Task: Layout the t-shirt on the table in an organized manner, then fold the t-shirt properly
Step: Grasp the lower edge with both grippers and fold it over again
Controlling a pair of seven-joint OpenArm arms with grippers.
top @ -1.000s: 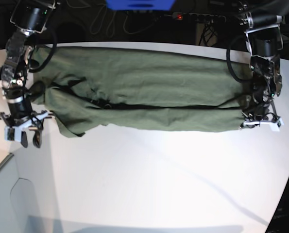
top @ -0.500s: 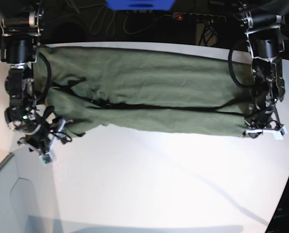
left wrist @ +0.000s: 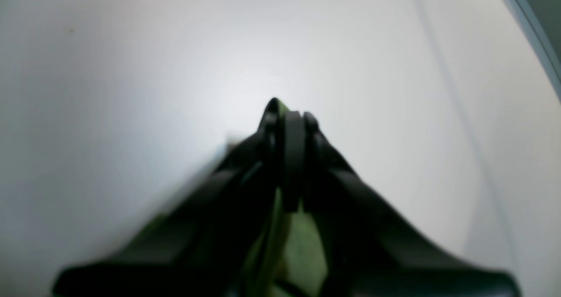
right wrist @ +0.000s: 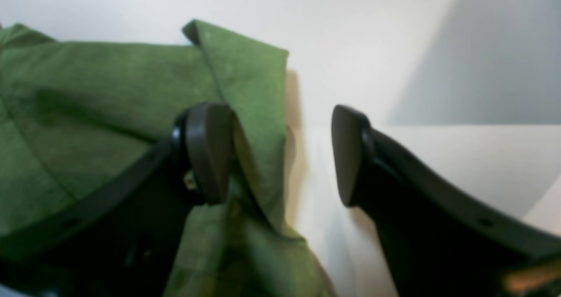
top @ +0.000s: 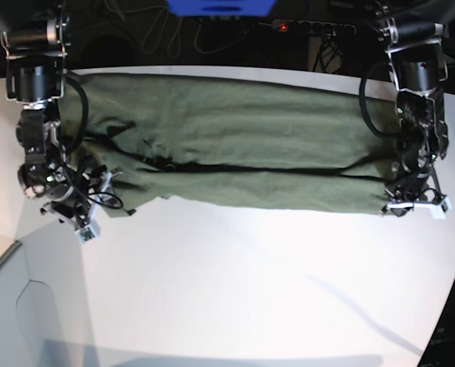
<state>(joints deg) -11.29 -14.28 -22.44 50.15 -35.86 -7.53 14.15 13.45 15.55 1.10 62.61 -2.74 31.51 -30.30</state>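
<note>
Right gripper (top: 89,205) moved onto t-shirt (top: 227,145); left gripper (left wrist: 287,117) blurred

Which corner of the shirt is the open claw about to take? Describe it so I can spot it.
On the white table the green shirt lies as a wide band. Its near corner on the base view's left, by the right claw, is the one: a loose folded flap, unlike the opposite end pinched by the left claw.
</note>
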